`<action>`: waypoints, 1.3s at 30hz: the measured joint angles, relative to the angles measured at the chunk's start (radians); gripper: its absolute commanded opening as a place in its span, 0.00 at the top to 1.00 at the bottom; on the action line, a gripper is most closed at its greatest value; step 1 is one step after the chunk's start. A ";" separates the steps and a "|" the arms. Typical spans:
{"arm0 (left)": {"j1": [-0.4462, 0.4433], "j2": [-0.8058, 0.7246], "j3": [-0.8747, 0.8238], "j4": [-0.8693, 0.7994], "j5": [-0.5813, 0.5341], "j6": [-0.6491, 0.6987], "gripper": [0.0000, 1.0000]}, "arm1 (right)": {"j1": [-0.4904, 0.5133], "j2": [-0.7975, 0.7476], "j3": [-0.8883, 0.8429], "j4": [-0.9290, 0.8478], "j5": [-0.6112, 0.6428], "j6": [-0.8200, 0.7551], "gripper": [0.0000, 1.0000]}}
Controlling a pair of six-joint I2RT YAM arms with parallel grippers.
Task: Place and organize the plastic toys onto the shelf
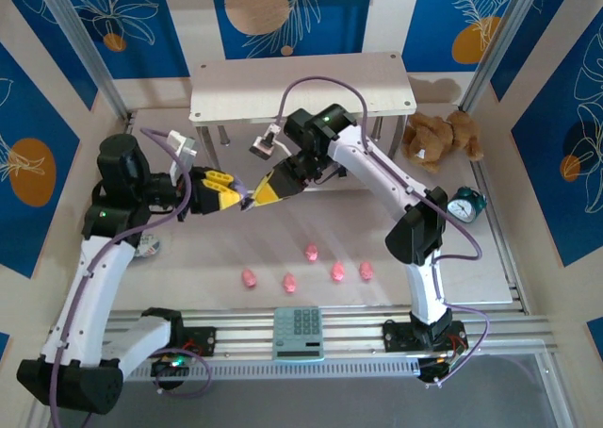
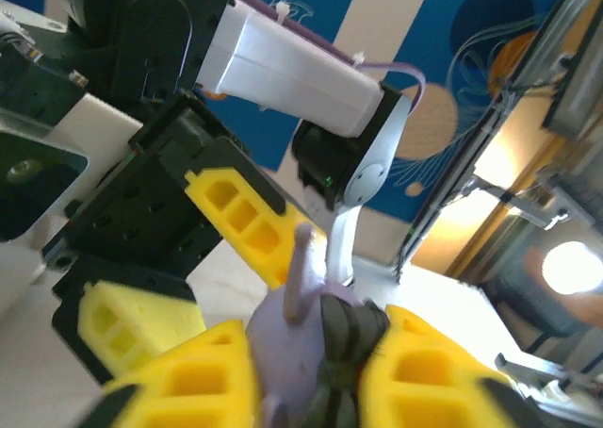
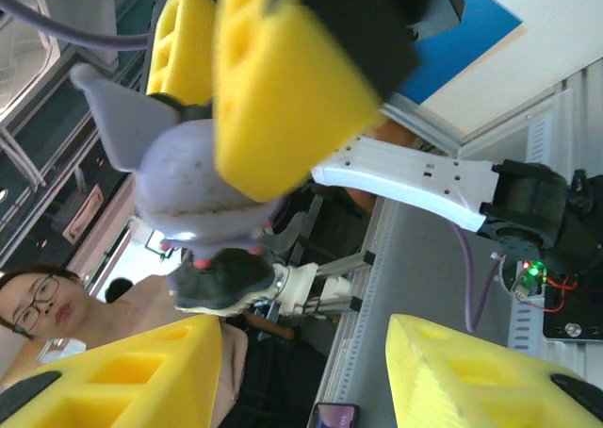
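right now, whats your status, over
Left hand shut on purple figure, mid-air. Right hand open, close beside it. Five pigs on table, shelf beyond.

No text or number can be read

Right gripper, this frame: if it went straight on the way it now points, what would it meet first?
Most likely the purple figurine, clamped in the left gripper directly ahead of the open right gripper. Exact depth is unclear, but nothing else seems to lie between them.
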 measured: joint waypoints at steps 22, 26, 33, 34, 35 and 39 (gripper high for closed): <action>-0.031 0.042 0.047 -0.345 -0.506 0.313 0.94 | -0.041 -0.390 -0.181 0.321 1.152 0.681 0.44; -0.115 0.105 0.016 -0.330 -0.643 0.389 0.95 | -0.048 -0.512 -0.235 0.374 1.331 0.721 0.44; -0.198 0.237 -0.062 -0.234 -0.843 0.534 0.95 | -0.122 -0.732 -0.320 0.488 1.457 0.764 0.43; -0.198 0.253 -0.076 -0.209 -0.867 0.545 0.95 | -0.136 -0.758 -0.337 0.502 1.467 0.768 0.43; -0.197 0.264 -0.087 -0.186 -0.888 0.553 0.95 | -0.146 -0.774 -0.348 0.510 1.472 0.769 0.43; -0.200 0.317 -0.121 -0.076 -0.970 0.583 0.95 | -0.176 -0.827 -0.404 0.545 1.499 0.780 0.43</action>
